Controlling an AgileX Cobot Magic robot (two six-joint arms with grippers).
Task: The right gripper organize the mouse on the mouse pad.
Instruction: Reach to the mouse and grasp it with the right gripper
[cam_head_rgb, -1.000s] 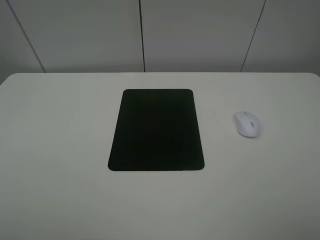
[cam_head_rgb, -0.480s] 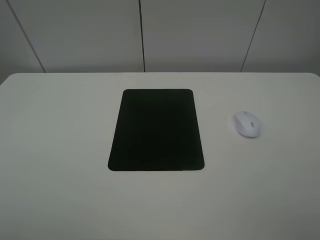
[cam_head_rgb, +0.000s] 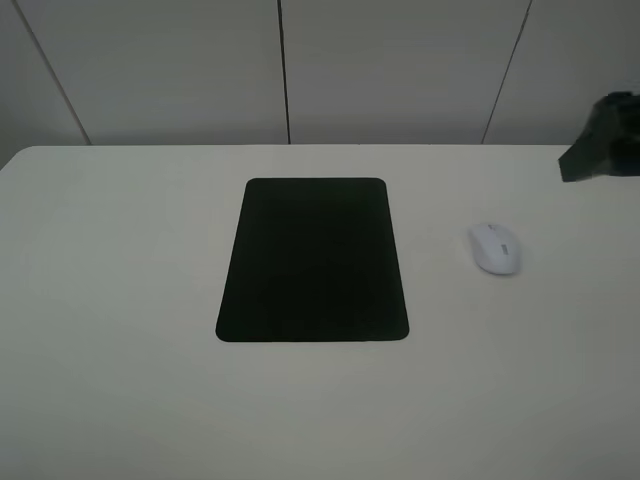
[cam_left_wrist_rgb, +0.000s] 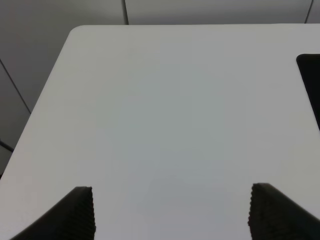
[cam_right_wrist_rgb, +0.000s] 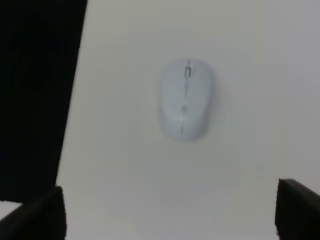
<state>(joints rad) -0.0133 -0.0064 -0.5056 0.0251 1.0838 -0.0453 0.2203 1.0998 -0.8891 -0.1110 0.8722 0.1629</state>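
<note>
While it lies off the mouse pad (cam_head_rgb: 312, 260), the mouse (cam_head_rgb: 495, 247) looks white, oval

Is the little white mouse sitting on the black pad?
No, the mouse lies on the white table, to the right of the black mouse pad and not touching it.

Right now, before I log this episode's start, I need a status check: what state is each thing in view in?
mouse: lying on the table, right of the mouse pad and apart from it, ungripped.
mouse pad: flat on the table, nothing on it.
right gripper: open, holding nothing, not touching the mouse.
left gripper: open, holding nothing.
</note>
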